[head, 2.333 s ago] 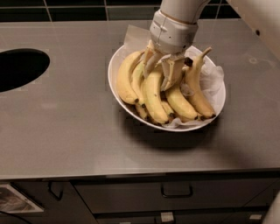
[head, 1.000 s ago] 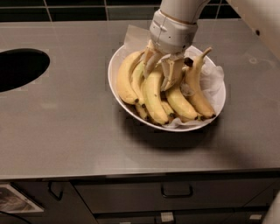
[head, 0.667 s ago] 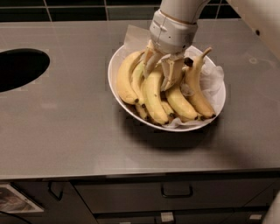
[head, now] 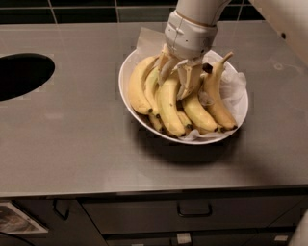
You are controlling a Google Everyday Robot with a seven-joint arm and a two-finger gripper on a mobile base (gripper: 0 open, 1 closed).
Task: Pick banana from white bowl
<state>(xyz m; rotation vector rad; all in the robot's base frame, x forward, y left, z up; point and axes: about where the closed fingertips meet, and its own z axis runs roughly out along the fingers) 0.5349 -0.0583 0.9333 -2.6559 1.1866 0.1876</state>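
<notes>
The white bowl [head: 129, 72] stands on the steel counter, lined with crumpled white paper and filled with several bananas. My gripper [head: 177, 76] reaches down into the bowl from above, at the upper ends of the middle bananas. Its fingers [head: 190, 79] are opening around the top end of the banana [head: 169, 103], a long curved yellow one lying in the centre of the bunch. The banana still rests in the bowl among the others. Its stem end is hidden behind the gripper.
A dark round hole [head: 21, 74] is cut in the counter at the left. A dark tiled wall [head: 72, 12] runs along the back. Drawers with handles [head: 194, 211] sit below the counter's front edge. Part of the robot's white body [head: 284, 19] fills the top right corner.
</notes>
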